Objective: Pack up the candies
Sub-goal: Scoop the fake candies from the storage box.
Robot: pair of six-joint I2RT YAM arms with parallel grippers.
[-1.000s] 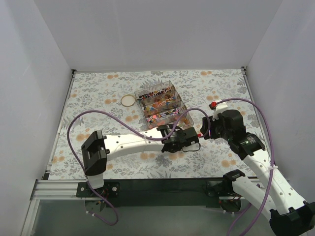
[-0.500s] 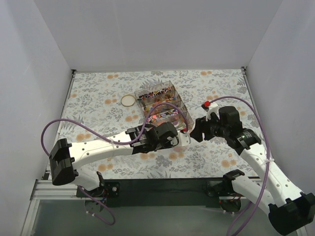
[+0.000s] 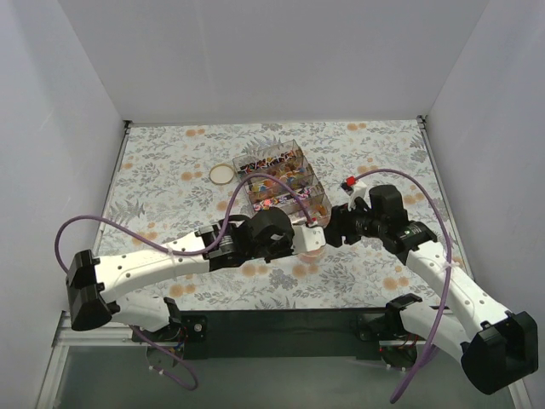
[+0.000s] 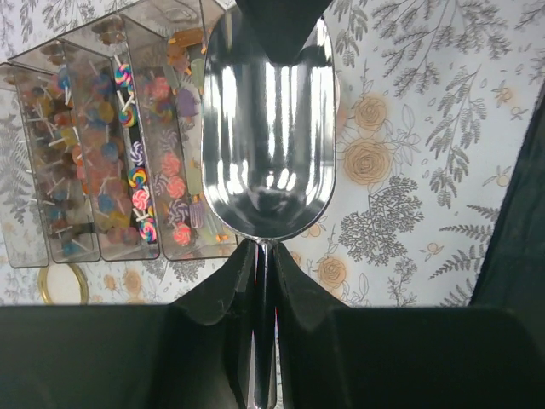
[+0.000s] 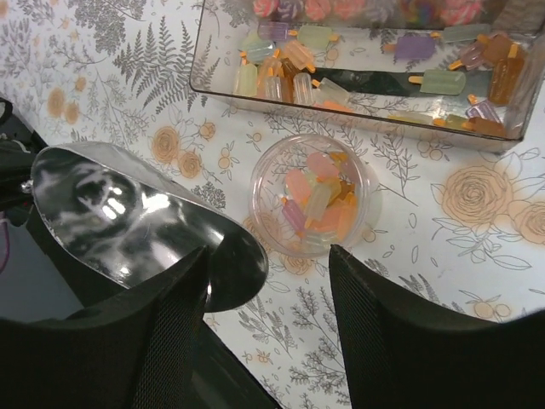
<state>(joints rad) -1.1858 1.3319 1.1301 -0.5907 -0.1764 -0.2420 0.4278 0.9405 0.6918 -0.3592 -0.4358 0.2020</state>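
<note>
The candies fill a clear compartment box (image 3: 281, 181): lollipops (image 4: 140, 170) and ice-pop shapes (image 5: 281, 72). More candies (image 5: 319, 200) lie in a small round clear jar (image 5: 313, 194) standing open on the table in front of the box. My left gripper (image 3: 294, 237) is shut on the handle of a shiny metal scoop (image 4: 268, 128). The scoop's bowl is empty and sits just left of the jar (image 5: 136, 221). My right gripper (image 3: 334, 228) is open and empty, its jaws apart just right of the jar.
The jar's gold lid (image 3: 222, 174) lies flat on the floral tablecloth left of the box, and it also shows in the left wrist view (image 4: 61, 285). White walls close in the table on three sides. The two arms meet at the middle front.
My left arm's elbow has swung out to the left and the gripper with the scoop has risen a little. My right gripper has moved left toward the jar.
</note>
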